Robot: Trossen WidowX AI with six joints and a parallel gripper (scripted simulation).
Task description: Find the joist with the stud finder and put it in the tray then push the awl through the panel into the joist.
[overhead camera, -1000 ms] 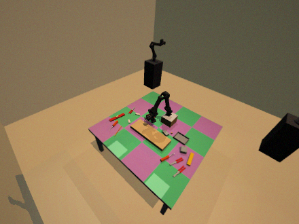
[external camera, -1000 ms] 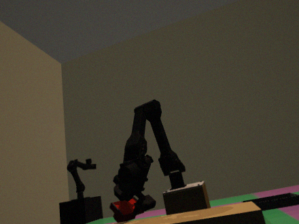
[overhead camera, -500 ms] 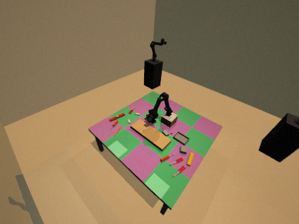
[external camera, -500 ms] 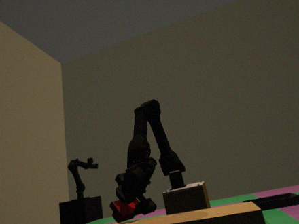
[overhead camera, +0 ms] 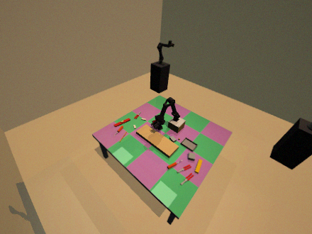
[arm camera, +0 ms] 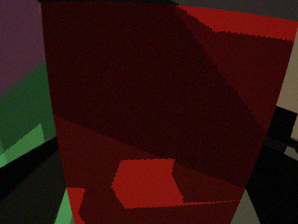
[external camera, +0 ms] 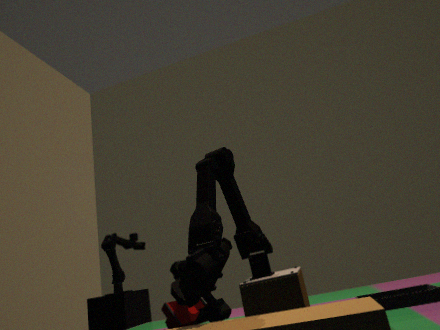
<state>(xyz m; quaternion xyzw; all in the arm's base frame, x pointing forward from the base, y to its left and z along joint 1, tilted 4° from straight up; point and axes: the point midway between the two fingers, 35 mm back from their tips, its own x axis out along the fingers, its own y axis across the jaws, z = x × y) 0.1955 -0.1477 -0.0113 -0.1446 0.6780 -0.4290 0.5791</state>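
A red block, which looks like the stud finder [external camera: 181, 313] [arm camera: 145, 90], fills most of the wrist view. My gripper [overhead camera: 156, 125] [external camera: 194, 311] is shut on it. In the exterior view the block looks tilted and low, by the far-left end of the wooden floor panel [overhead camera: 156, 141] [external camera: 325, 315]. Whether it touches the panel cannot be told. The joist is hidden. The grey tray [overhead camera: 189, 144] lies beyond the panel's right end. A tool with an orange-red handle [overhead camera: 171, 165] and another red-handled tool [overhead camera: 120, 130] lie on the table; which is the awl is unclear.
The arm stands on a box-shaped base [overhead camera: 176, 125] [external camera: 274, 296] behind the panel. Small grey blocks [overhead camera: 191, 156] [overhead camera: 173, 138] lie near the tray. Red-handled pliers [overhead camera: 184, 169] and a yellow bar [overhead camera: 198, 166] lie at the right, a red level-like bar [overhead camera: 122, 123] at the left.
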